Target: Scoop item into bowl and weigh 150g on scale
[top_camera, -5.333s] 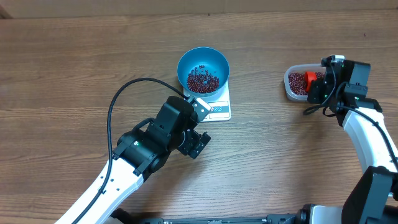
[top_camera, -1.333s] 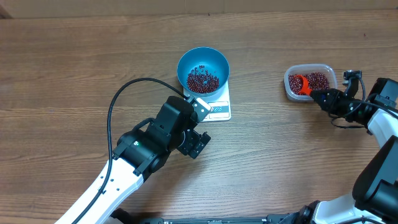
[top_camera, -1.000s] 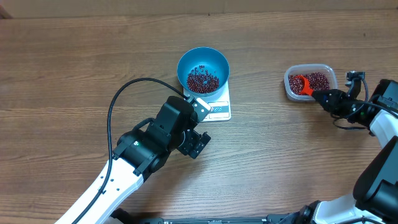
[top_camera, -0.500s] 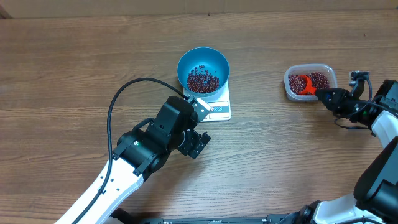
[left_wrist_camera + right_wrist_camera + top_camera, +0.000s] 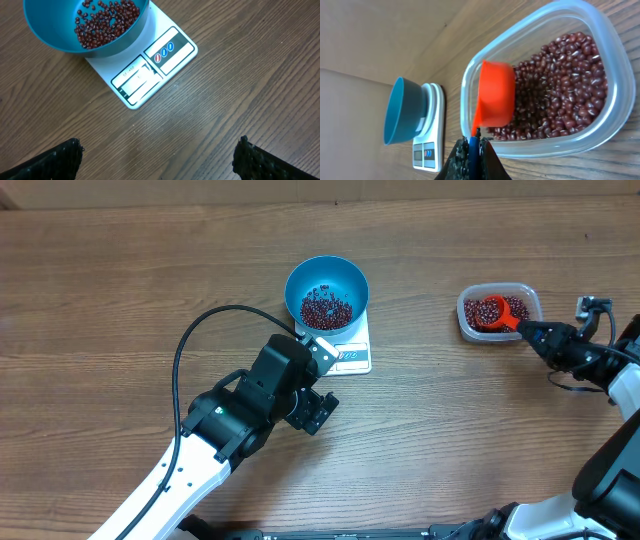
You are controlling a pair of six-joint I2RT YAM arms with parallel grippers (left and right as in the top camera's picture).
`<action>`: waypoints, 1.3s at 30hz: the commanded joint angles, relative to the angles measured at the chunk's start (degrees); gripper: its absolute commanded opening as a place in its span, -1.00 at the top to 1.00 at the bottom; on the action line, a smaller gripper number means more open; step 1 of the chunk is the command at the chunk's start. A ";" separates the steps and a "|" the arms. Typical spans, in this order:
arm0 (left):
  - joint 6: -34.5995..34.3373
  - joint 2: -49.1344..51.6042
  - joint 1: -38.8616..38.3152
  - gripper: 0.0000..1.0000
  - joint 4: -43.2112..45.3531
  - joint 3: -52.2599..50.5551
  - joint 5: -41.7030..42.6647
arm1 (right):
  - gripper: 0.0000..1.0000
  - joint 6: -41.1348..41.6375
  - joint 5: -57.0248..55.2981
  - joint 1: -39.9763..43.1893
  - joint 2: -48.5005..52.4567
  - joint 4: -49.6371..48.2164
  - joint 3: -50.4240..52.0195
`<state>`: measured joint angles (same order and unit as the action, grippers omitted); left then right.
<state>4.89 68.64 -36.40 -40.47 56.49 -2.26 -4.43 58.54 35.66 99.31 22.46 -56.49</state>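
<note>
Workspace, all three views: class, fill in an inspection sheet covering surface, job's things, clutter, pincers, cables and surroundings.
Surface: brown wood-grain table.
Job's things: blue bowl holding some beans, standing on the white scale; display too blurred to read. Clear tub holds more beans; orange scoop, with beans in it, sits within the tub's outline.
Clutter: nothing seen.
Pincers: left pincer open and empty, near the scale; right pincer shut on the scoop's handle.
Cables: black cable loops from the left arm.
Surroundings: plain tan surface beyond the table's edge.
</note>
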 commanded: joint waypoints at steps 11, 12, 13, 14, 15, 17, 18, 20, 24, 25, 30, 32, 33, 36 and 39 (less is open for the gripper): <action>0.70 0.48 0.09 -0.99 0.20 -0.11 -0.50 | 0.93 1.51 9.81 1.88 0.66 -0.31 0.66; 0.70 0.48 0.09 -0.99 0.20 -0.11 -0.50 | 0.93 1.68 10.73 1.99 0.66 -0.31 0.66; 0.70 0.48 0.09 -0.99 0.20 -0.11 -0.52 | 0.93 1.68 11.45 2.08 0.66 -0.31 0.66; 0.70 0.48 0.11 -0.98 0.22 -0.11 -0.52 | 0.93 1.68 12.37 2.10 0.66 -0.33 0.66; 0.70 0.48 0.09 -0.98 0.22 -0.11 -0.52 | 0.93 1.68 13.38 2.12 0.66 -0.33 0.66; 0.70 0.48 0.09 -0.98 0.20 -0.11 -0.50 | 0.93 1.68 14.91 2.12 0.66 -0.31 0.66; 0.70 0.48 0.09 -0.98 0.17 -0.11 -0.50 | 0.93 1.68 15.74 2.12 0.66 -0.31 0.66; 0.70 0.48 0.09 -0.99 0.20 -0.11 -0.52 | 0.93 1.68 18.69 2.12 0.66 -0.31 0.66; 0.70 0.48 0.09 -0.99 0.20 -0.11 -0.52 | 0.93 2.36 23.30 1.86 0.66 -0.31 0.66; 0.70 0.48 0.09 -0.99 0.20 -0.11 -0.52 | 0.93 3.21 23.41 1.79 0.66 -0.33 0.66; 0.70 0.48 0.09 -0.99 0.20 -0.11 -0.52 | 0.93 4.48 23.67 -0.55 0.66 -0.33 0.66; 0.70 0.48 0.09 -0.99 0.20 -0.11 -0.52 | 0.93 4.48 23.65 -2.16 0.66 -0.37 0.66; 0.70 0.48 0.09 -0.99 0.20 -0.11 -0.52 | 0.93 4.48 23.67 -3.21 0.66 -0.50 0.66; 0.70 0.48 0.11 -0.98 0.20 -0.11 -0.52 | 0.93 6.19 23.63 -6.60 0.66 -2.47 0.66; 0.70 0.48 0.09 -0.99 0.20 -0.11 -0.52 | 0.93 10.25 23.63 -10.43 0.66 -8.09 0.63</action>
<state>4.89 68.64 -36.40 -40.47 56.49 -2.26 1.50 80.29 28.82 99.37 18.24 -56.38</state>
